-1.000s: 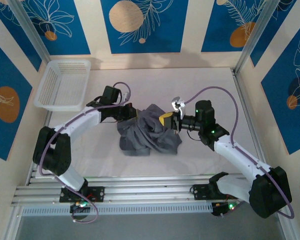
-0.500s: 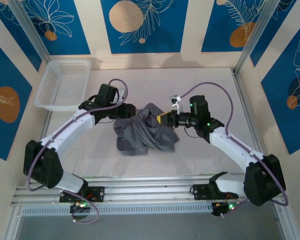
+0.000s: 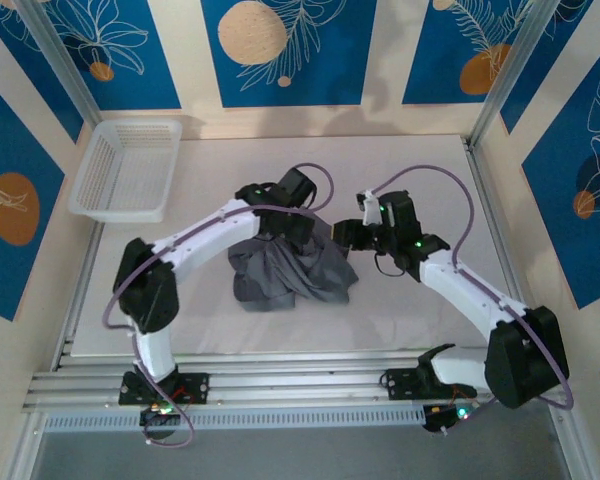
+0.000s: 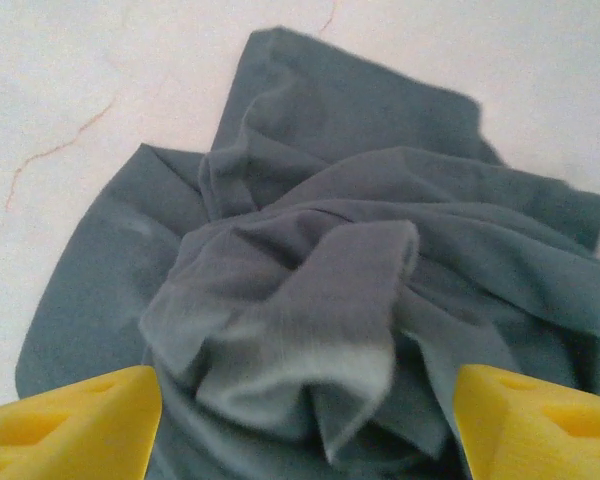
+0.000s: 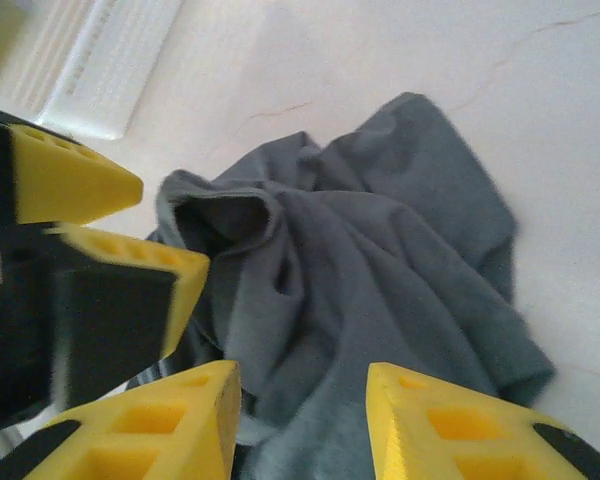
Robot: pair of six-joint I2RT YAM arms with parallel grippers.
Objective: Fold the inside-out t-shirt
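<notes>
Item: inside-out t-shirt (image 3: pixel 292 272) lies bunched in a heap at centre of table (image 3: pixel 180 270), well apart from white basket (image 3: pixel 126 168). Cloth: plain slate grey, soft, deep twisted folds, one raised tuft at the heap's top. No flat panel, and sleeves and hem can't be told apart.

Left tool (image 4: pixel 302 425) is poised over the heap, jaws wide, nothing betw. them; prob. placed to take a hold on the tuft. Right tool (image 5: pixel 300 420) is at heap's right edge, close beside left tool, jaws part-open. Cloth shows in the gap, apparently not pinched, though view is poor there.

Assessment: spreading stage, folding not begun.
</notes>
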